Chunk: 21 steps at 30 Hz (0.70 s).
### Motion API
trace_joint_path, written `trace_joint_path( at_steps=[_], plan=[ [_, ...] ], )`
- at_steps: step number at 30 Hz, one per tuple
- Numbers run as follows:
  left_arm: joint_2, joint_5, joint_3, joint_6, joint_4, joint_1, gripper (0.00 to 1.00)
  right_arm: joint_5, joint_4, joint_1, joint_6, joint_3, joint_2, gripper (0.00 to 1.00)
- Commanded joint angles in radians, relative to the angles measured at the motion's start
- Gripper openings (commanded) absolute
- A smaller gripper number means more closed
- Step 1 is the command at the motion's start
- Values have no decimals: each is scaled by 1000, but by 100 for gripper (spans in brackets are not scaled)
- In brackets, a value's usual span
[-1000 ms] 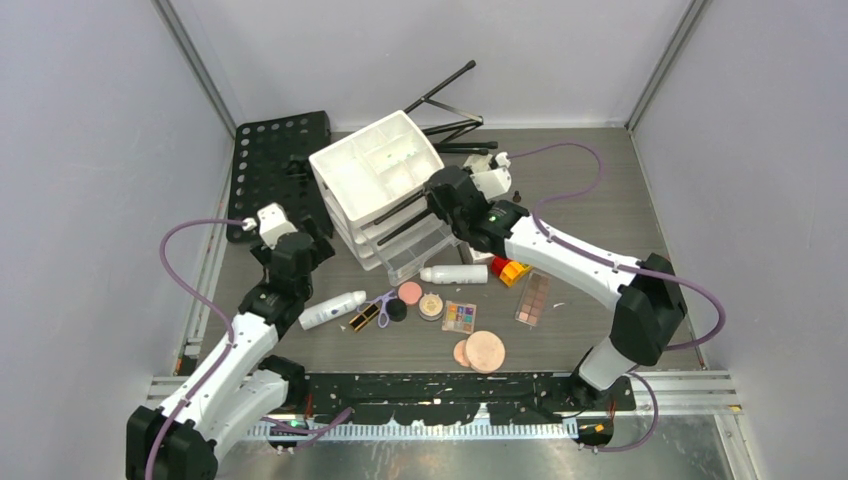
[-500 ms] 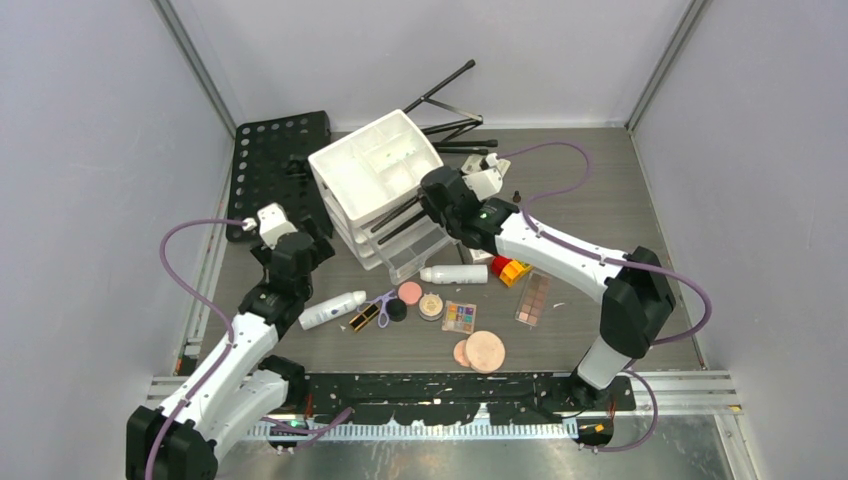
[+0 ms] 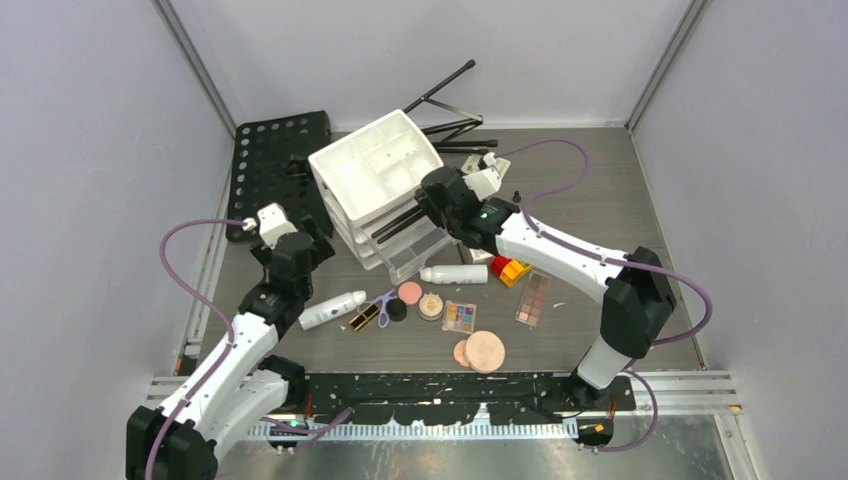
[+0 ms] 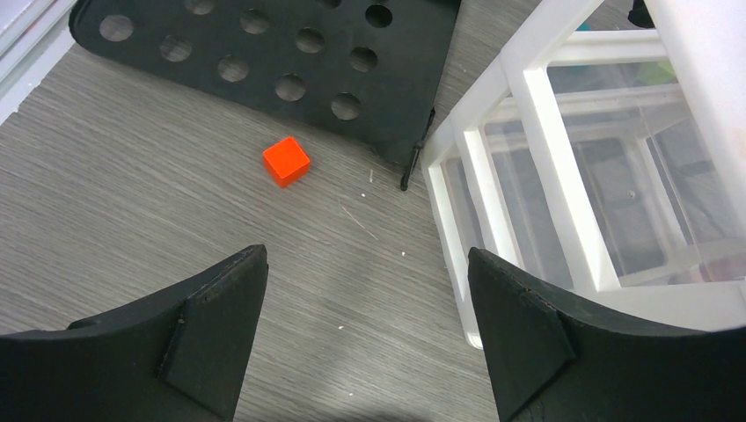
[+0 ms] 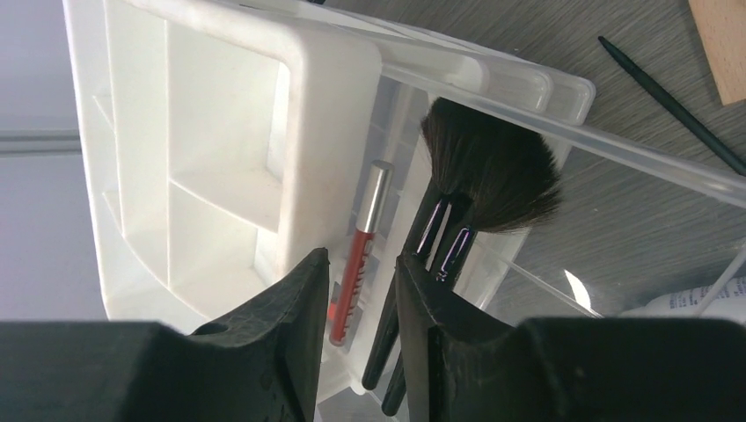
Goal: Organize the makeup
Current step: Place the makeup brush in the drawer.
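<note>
The makeup lies loose on the table in front of the white drawer organizer (image 3: 375,165): two white bottles (image 3: 332,309) (image 3: 455,274), a black-gold lipstick (image 3: 366,317), a pink compact (image 3: 410,292), a multicolour eyeshadow palette (image 3: 459,317) and peach compacts (image 3: 485,351). My right gripper (image 3: 432,195) (image 5: 361,259) hovers at an open clear drawer with its jaws narrowly apart and nothing clamped. Two black brushes (image 5: 457,202) and a red tube (image 5: 356,264) lie in that drawer. My left gripper (image 3: 300,250) (image 4: 365,264) is wide open and empty over bare table, left of the organizer (image 4: 528,176).
A black perforated plate (image 3: 270,160) (image 4: 264,61) lies at the back left, with a small red cube (image 4: 286,161) beside it. A red-and-yellow block (image 3: 510,268) and a brown palette (image 3: 533,297) lie on the right. A black folding stand (image 3: 450,110) lies behind the organizer. A tan wooden block (image 5: 721,44) lies near the drawer.
My right gripper has shifted slightly left and back toward the organizer. The brushes stay in the drawer. The left arm has not moved.
</note>
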Motion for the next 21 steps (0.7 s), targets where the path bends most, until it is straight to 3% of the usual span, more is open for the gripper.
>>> trace_joint_path(
  at_steps=[1,7,12,16,21],
  plan=[
    [-10,-14,0,4,51,3,86,2,58,0,-92,18,-104,40],
    [-9,-13,-2,5,52,3,86,-10,105,-12,-355,-76,-256,39],
    [-6,-14,0,5,53,3,86,12,56,-74,-465,-187,-414,39],
    [-4,-14,0,5,54,3,86,-24,-31,-208,-490,-263,-517,38],
    [-3,-11,-1,5,56,3,86,-271,-111,-454,-519,-280,-496,38]
  ],
)
